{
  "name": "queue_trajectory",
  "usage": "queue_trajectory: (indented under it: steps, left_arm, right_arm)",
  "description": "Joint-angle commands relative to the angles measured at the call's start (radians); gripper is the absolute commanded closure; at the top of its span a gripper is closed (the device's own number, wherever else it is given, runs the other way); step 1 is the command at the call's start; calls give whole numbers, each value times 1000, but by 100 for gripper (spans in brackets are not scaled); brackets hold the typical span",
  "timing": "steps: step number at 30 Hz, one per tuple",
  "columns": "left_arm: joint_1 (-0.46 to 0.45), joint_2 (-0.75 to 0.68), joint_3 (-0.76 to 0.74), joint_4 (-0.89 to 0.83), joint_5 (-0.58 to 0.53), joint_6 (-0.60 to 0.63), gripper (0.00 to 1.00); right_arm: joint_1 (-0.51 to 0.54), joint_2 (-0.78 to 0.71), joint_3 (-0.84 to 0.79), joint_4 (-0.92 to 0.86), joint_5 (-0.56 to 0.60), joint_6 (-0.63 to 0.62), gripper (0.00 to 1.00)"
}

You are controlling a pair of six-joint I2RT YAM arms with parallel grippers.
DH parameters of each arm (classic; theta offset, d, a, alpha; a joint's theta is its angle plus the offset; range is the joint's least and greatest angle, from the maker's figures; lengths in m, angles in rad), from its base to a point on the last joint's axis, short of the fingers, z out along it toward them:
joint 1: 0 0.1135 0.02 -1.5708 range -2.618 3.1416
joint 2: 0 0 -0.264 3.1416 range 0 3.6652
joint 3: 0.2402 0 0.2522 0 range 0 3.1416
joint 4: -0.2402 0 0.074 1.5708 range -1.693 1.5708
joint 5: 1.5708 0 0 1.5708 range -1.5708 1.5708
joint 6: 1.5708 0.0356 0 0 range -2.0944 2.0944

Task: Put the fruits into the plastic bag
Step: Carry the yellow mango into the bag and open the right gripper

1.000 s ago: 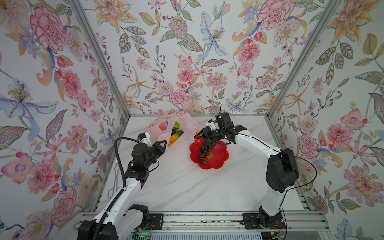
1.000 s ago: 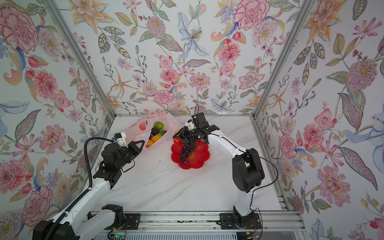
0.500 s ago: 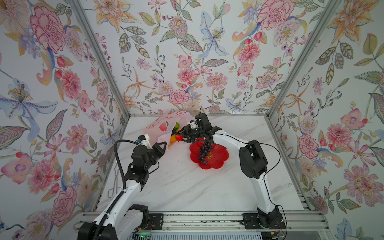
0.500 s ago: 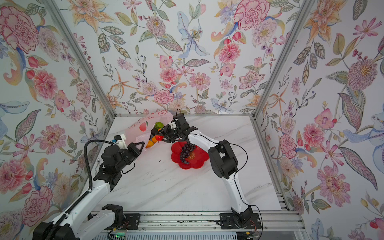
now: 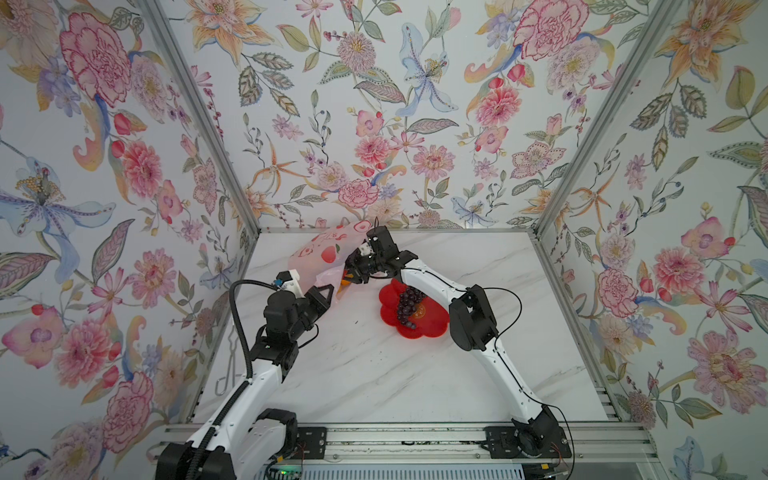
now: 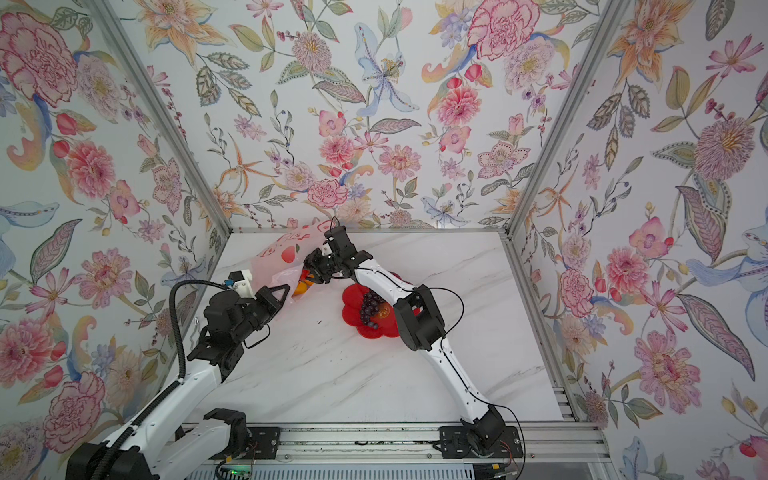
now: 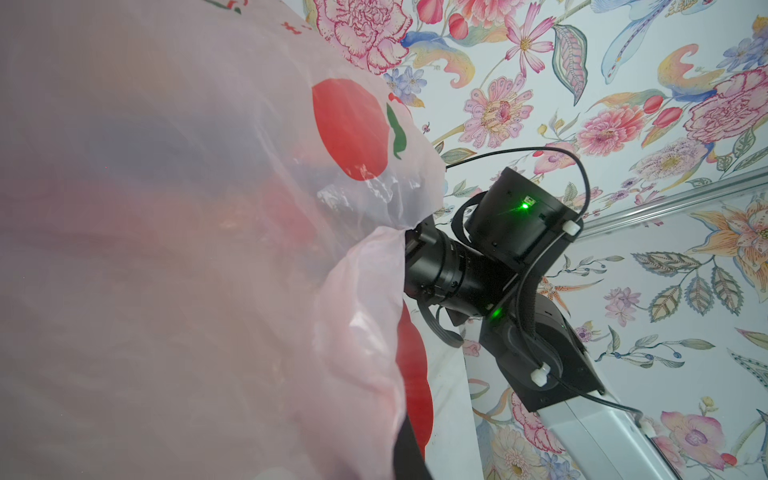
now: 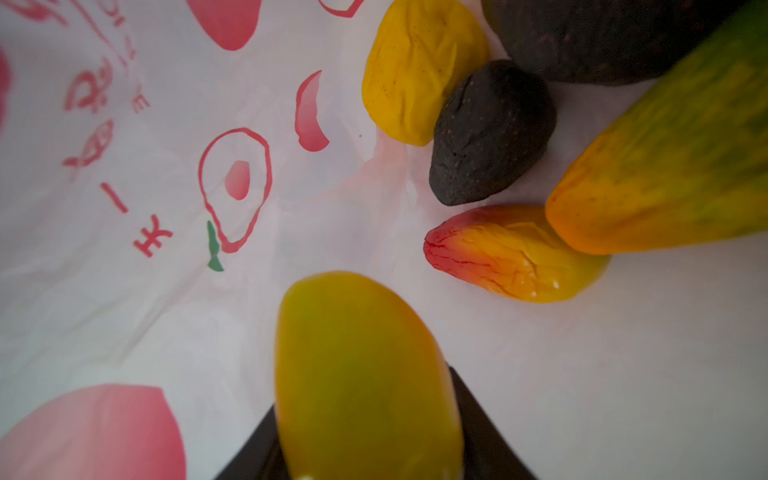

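Observation:
The pale pink plastic bag (image 5: 320,253) (image 6: 282,253) lies at the back left, its mouth held up by my left gripper (image 5: 328,289) (image 6: 284,291), which is shut on the bag's edge. In the left wrist view the bag (image 7: 166,249) hides those jaws. My right gripper (image 5: 347,276) (image 6: 309,276) reaches into the bag's mouth. In the right wrist view it (image 8: 365,424) is half open around a yellow-green mango (image 8: 365,374). Inside lie a yellow lemon (image 8: 419,70), a dark avocado (image 8: 490,133), a red-orange mango (image 8: 511,253) and a green-yellow oblong fruit (image 8: 673,166). A purple grape bunch (image 5: 407,305) (image 6: 370,309) remains outside.
The grapes lie on a red flower-shaped dish (image 5: 428,328) (image 6: 386,328) right of the bag, partly under my right forearm. Floral walls close in the white marble table (image 5: 374,374) at the back and both sides.
My right gripper has swung left from above the red dish into the bag's mouth, carrying the mango. The left gripper has kept its hold on the bag.

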Motion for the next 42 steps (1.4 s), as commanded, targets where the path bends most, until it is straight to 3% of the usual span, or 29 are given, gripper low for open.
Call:
queue_trajectory:
  steps: [1, 6, 27, 34, 42]
  left_arm:
    - [-5, 7, 31, -18, 15, 29, 100]
    - [-3, 10, 31, -20, 17, 32, 100]
    - [9, 1, 24, -11, 9, 29, 100]
    - [39, -6, 24, -22, 20, 38, 100]
    - [65, 2, 27, -14, 39, 43, 100]
  right_arm:
    - [10, 18, 33, -3, 5, 28, 44]
    - [16, 15, 38, -2, 2, 11, 1]
    - [10, -82, 38, -175, 29, -160, 1]
    - [5, -179, 21, -397, 106, -313, 1]
    - [6, -400, -163, -633, 249, -514, 1]
